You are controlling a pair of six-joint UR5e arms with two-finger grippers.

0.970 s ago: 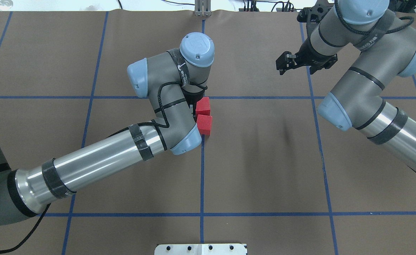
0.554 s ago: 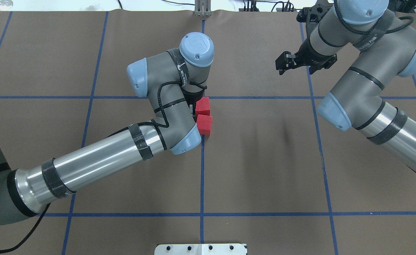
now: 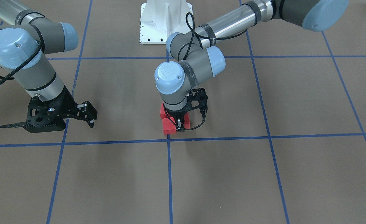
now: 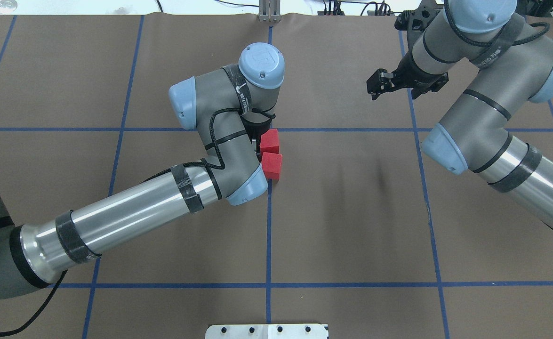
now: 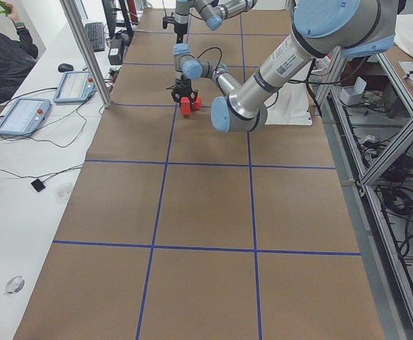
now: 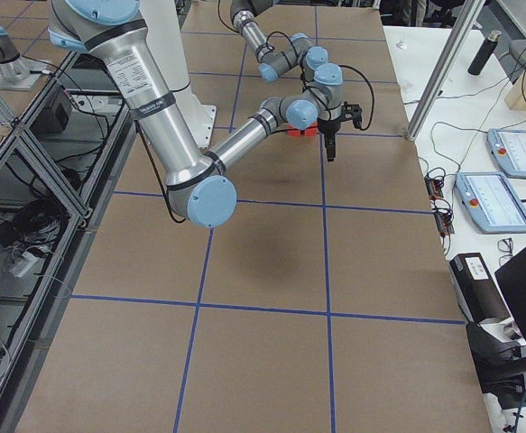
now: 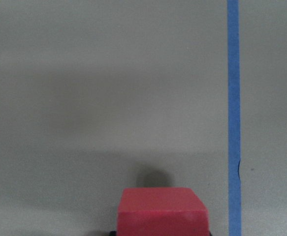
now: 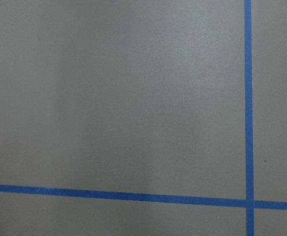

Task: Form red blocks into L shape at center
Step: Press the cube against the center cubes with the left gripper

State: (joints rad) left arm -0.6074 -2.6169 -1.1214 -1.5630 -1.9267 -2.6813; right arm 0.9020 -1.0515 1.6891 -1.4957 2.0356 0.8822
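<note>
Two red blocks (image 4: 270, 140) (image 4: 272, 165) lie touching in a line just on my side of the center (image 4: 269, 129), the crossing of blue tape. A third red block (image 3: 186, 120) sits against the far one on its left, under my left wrist, and shows low in the left wrist view (image 7: 163, 212). My left gripper (image 3: 180, 126) points straight down and is shut on this third block at table level. My right gripper (image 4: 373, 87) hangs open and empty well to the right above bare brown paper.
The white bolted base (image 4: 267, 331) sits at the near table edge. Blue tape lines (image 8: 247, 98) grid the brown paper. A person (image 5: 1, 57) and tablets (image 5: 22, 117) are at a side bench beyond the table.
</note>
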